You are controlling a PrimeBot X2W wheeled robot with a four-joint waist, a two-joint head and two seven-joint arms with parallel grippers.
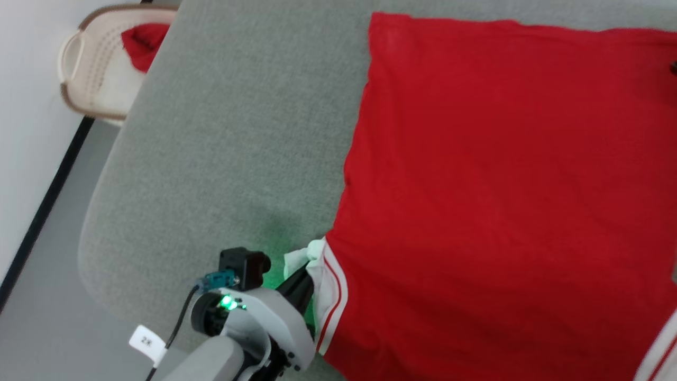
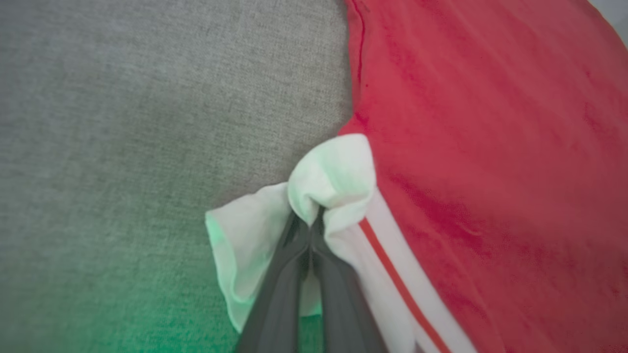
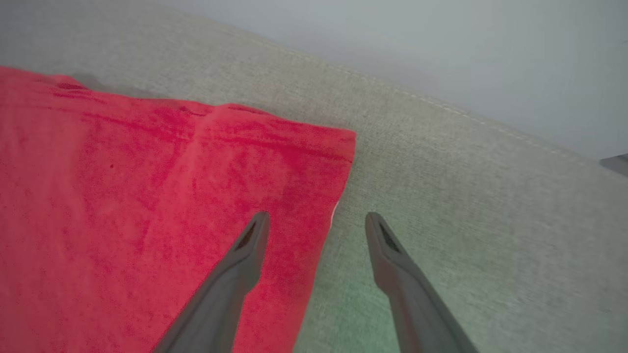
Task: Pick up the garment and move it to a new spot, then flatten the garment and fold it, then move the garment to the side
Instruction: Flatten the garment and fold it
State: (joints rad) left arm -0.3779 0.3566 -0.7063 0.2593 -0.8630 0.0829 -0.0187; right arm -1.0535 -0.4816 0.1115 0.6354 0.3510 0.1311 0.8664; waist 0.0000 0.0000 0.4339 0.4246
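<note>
The garment (image 1: 502,185) lies spread flat, plain red side up, on the right part of the grey fabric surface (image 1: 227,148). We see the left gripper (image 2: 310,223) clamped on the bunched white sleeve (image 2: 338,171) at the garment's near-left corner. The right gripper (image 3: 318,220) has its fingers wide apart over a garment edge, one above red cloth and one above grey. A pale perforated basket (image 1: 90,69) holding red cloth stands beyond the surface's far-left edge.

Laundry-folding space: grey fabric table (image 1: 211,159), plastic basket (image 1: 90,74).
</note>
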